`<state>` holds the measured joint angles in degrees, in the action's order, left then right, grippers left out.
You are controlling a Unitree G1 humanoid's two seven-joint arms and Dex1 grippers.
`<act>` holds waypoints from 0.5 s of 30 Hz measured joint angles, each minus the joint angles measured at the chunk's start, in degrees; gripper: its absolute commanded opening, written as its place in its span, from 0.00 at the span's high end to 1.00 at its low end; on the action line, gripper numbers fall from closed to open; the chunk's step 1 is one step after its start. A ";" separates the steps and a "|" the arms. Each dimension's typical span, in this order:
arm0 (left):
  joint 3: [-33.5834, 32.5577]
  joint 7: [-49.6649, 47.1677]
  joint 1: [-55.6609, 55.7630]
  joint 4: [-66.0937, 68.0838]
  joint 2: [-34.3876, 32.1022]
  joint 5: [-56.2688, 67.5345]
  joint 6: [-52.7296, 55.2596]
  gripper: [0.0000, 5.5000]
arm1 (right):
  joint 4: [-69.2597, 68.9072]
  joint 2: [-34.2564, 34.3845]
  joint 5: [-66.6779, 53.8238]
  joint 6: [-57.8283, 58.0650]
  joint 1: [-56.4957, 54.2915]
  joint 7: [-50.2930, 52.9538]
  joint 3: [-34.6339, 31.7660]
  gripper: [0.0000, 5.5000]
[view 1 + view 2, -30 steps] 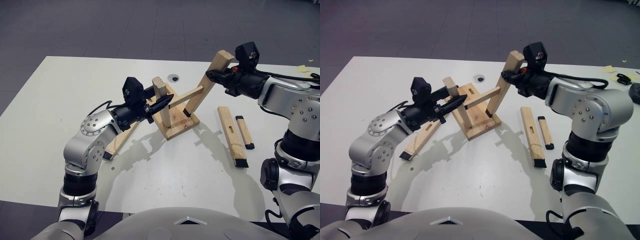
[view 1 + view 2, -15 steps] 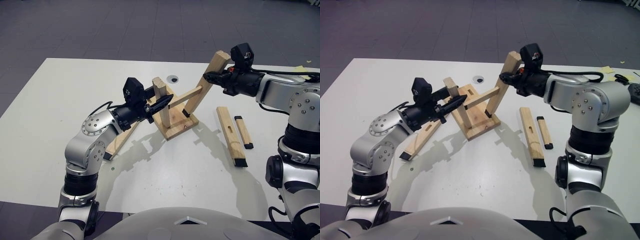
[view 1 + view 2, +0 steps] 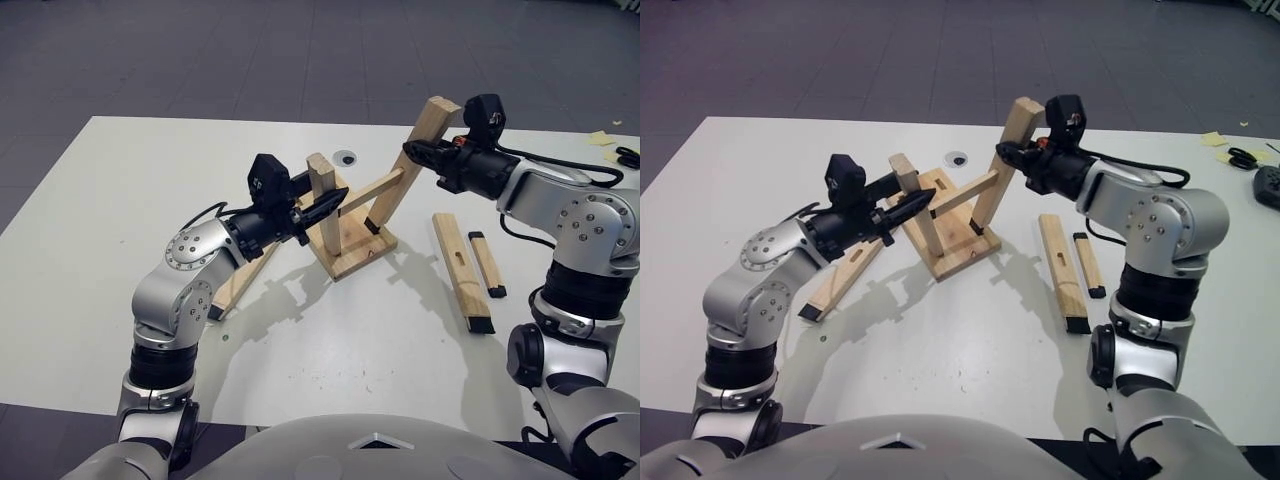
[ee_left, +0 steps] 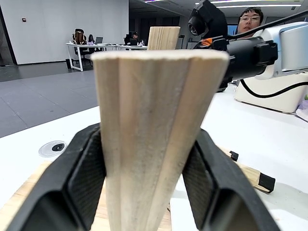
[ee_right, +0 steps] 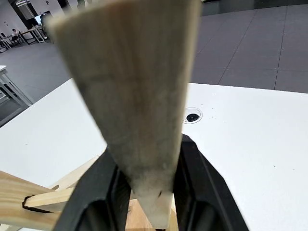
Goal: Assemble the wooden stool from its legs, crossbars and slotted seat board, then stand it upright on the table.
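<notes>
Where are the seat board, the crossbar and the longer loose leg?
seat board (image 3: 354,256), left eye view, bare wood by its near corner.
crossbar (image 3: 375,192), left eye view, mid-span.
longer loose leg (image 3: 465,278), left eye view, middle of its top face.

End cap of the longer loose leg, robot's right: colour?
Black end cap on the pale wood leg; clearest in left eye view.

Round cable grommet (image 3: 346,156), yellow paper scraps (image 3: 603,138) at right edge, grey tiled floor (image 3: 250,50) beyond.
</notes>
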<state>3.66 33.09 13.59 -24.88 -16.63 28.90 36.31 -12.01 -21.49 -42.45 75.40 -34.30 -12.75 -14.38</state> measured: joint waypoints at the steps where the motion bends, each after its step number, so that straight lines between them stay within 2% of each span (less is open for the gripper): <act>1: 0.33 0.21 0.04 -0.08 0.14 0.01 -0.14 0.61 | 1.03 1.45 -0.08 1.19 1.59 0.15 -0.41 0.66; 15: 0.31 0.48 1.76 -0.08 0.15 0.63 -1.27 0.61 | 2.85 9.11 -4.90 2.55 0.39 0.89 -10.92 0.21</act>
<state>3.97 33.57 15.34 -24.96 -16.48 29.53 35.04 -9.17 -12.38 -47.35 77.95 -33.90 -11.86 -25.30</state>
